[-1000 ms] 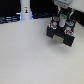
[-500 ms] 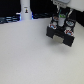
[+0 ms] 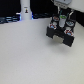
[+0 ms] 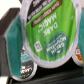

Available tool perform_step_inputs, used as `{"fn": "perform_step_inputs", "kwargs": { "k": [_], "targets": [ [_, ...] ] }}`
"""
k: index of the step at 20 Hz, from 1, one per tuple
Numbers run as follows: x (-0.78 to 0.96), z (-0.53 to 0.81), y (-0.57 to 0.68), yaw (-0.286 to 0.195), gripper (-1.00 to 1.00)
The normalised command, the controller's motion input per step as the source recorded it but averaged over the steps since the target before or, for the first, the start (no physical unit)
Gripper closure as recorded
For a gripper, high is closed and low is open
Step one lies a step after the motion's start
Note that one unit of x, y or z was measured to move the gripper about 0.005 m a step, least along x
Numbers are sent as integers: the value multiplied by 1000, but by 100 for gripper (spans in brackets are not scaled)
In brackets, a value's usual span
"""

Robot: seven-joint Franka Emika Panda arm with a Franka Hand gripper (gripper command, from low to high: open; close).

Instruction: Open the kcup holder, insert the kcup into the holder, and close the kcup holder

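Note:
The kcup holder (image 3: 62,33) is a black boxy unit at the exterior view's upper right, with pods showing on it. My white gripper (image 3: 61,18) hangs directly over it, low against its top. In the wrist view the kcup (image 4: 48,34), white with a bright green lid, fills most of the picture and sits tilted, very close to the camera, as if held between my fingers. The fingers' teal pads show on either side of it. The holder's black body (image 4: 7,31) shows behind the cup.
More pods sit in the holder beside the kcup, one light blue (image 4: 24,64) and one orange (image 4: 80,53). A white robot arm's base with a dark mark stands at the back of the exterior view's left. The pale table (image 3: 30,55) spreads in front.

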Motion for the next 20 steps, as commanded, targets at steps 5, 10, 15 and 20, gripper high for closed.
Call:
{"fn": "perform_step_inputs", "kwargs": {
  "k": [5, 10, 15, 20],
  "targets": [
    [237, 331, -98, -39, 100],
    [113, -26, -44, -24, 100],
    [73, -273, -3, -7, 100],
    [37, -305, 11, 3, 100]
  ]
}}
